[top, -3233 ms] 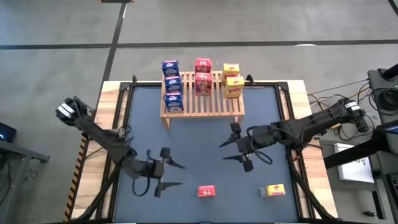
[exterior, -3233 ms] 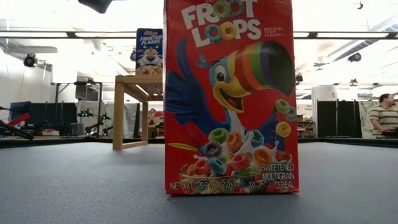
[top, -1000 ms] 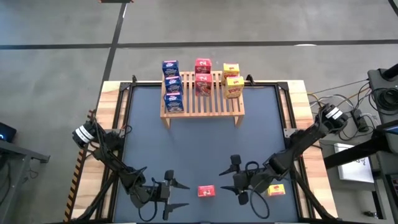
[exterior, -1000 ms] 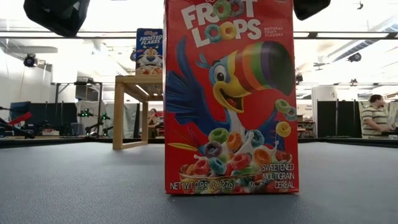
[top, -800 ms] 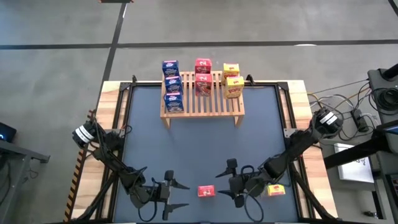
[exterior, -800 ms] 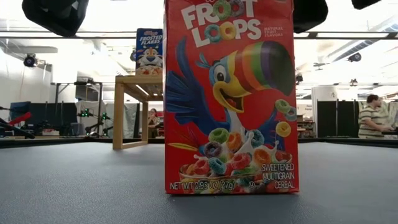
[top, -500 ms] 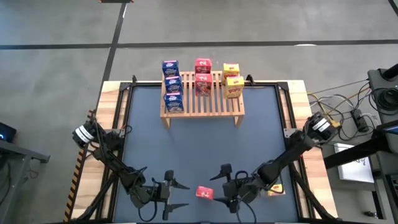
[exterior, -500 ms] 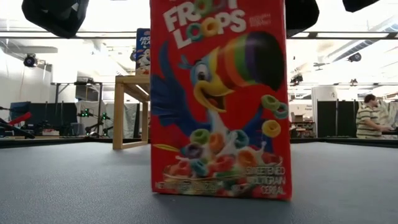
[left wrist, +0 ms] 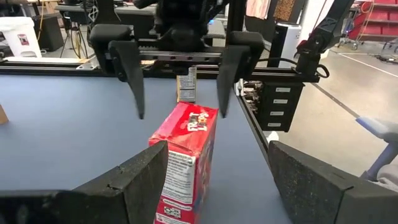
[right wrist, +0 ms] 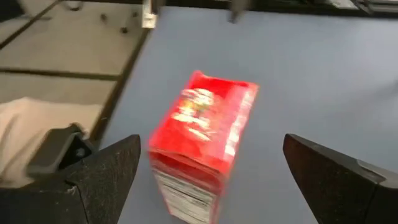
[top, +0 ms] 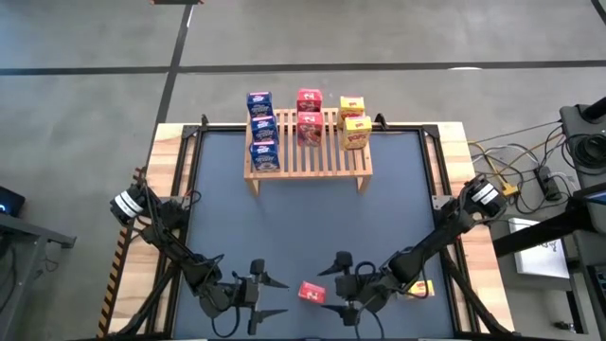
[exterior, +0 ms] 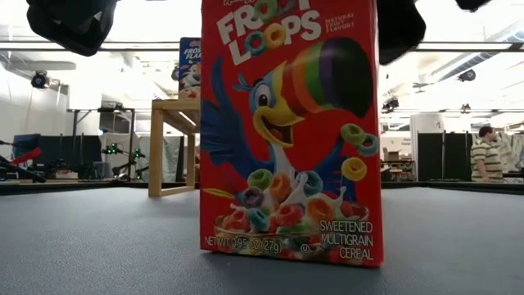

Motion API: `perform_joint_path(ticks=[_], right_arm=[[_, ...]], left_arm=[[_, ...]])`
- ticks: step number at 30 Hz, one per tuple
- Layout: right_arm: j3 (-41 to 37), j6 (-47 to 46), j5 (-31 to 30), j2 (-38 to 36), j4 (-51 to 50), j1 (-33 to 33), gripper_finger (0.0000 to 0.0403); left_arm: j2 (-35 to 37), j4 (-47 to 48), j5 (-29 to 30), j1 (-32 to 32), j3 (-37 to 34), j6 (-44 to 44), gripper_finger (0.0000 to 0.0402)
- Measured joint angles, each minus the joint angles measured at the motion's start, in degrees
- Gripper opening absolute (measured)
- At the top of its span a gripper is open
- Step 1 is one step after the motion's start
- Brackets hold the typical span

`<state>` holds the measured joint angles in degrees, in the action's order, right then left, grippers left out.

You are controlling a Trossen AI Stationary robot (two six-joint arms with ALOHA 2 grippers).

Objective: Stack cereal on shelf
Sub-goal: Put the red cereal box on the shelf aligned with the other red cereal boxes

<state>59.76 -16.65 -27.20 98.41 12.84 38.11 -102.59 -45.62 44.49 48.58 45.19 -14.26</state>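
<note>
The step in hand is picking up one of the last loose cereal boxes. The small red cardboard cereal box with a printed toucan front (top: 313, 293) stands at the lower centre of the high view on the dark blue table (top: 303, 213), its long axis upright, slightly skewed. Its printed front faces the low camera. The right gripper (top: 333, 293) sits just beside it on the picture's right, fingers spread wide, the box not yet between them. The left gripper (top: 270, 294) waits at the lower left of centre, fingers also apart.

A yellow box (top: 419, 287) lies at the lower right, partly hidden under the right arm. The light slatted wooden shelf (top: 308, 152) at upper centre already carries three blue, two red and two yellow boxes.

Next, the right gripper likely needs to straddle the red box's broad faces squarely before closing.
</note>
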Motion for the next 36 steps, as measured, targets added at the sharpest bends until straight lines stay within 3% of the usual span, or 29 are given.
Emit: perform_joint_path(ticks=[6,26,30,36], right_arm=[[-2.24,-6.78,-4.57,0.0,0.53,0.0,0.0384],[-3.09,-9.42,-0.75,8.68,11.05,-0.88,0.0382],[-3.09,-9.3,-0.73,8.25,11.12,-0.92,0.0356],[-3.09,-9.09,0.39,8.22,11.06,-1.14,0.0281]], left_arm=[[0.0,0.17,0.0,0.0,-0.01,-0.04,0.0261],[0.0,0.39,-0.02,0.0,-0.02,-0.07,0.0261],[0.0,0.36,-0.02,0.0,-0.02,-0.07,0.0261],[0.0,0.34,0.0,0.0,-0.02,-0.09,0.0261]])
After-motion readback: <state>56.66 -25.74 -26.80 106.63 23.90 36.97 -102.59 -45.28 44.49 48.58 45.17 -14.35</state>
